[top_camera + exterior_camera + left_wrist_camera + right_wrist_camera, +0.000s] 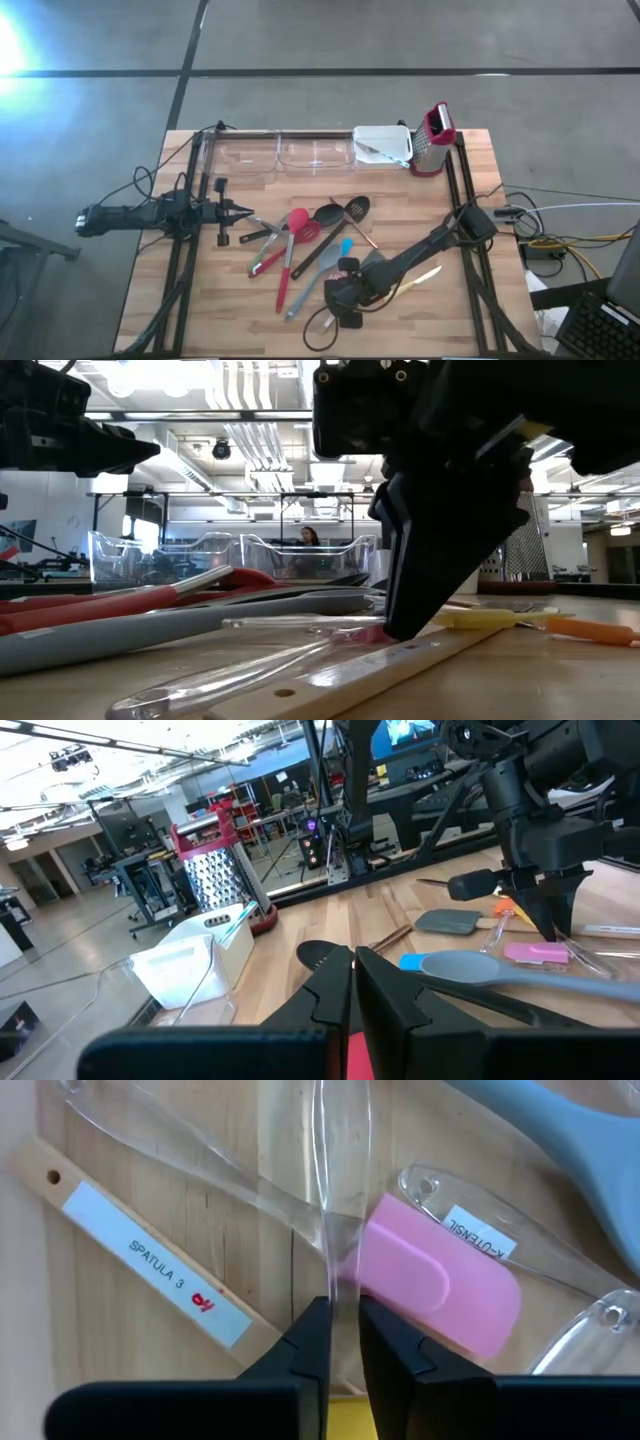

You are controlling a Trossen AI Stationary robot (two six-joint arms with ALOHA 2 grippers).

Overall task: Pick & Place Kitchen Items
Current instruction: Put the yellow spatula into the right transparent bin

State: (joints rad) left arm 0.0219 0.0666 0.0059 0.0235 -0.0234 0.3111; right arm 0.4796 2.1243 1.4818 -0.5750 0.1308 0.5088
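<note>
Several kitchen items lie in a pile at the table's middle: a red spoon (297, 222), black ladle (328, 214), black slotted spoon (356, 207), blue scraper (345, 245) and a long grey spoon (580, 1120). My right gripper (340, 296) stands down among them near the table's near edge, shut on a clear handle beside the pink scraper (440, 1290). A wooden spatula (140, 1250) lies beside it. My left gripper (248, 210) hovers shut at the pile's left side, holding nothing. My right gripper (343, 1315) pinches another utensil's clear handle (340, 1255) between its two fingers, right where the handle passes the pink head. The fingers come from above, pointing down, across the handle. The scraper lies flat on the table (360, 632).
Two clear tubs (280, 152), a white tub (383, 145) and an upright steel grater with a red top (435, 135) line the far edge. More clear handles (520, 1250) cross beside the pink head. A yellow item (480, 618) and an orange one (590, 630) lie nearby.
</note>
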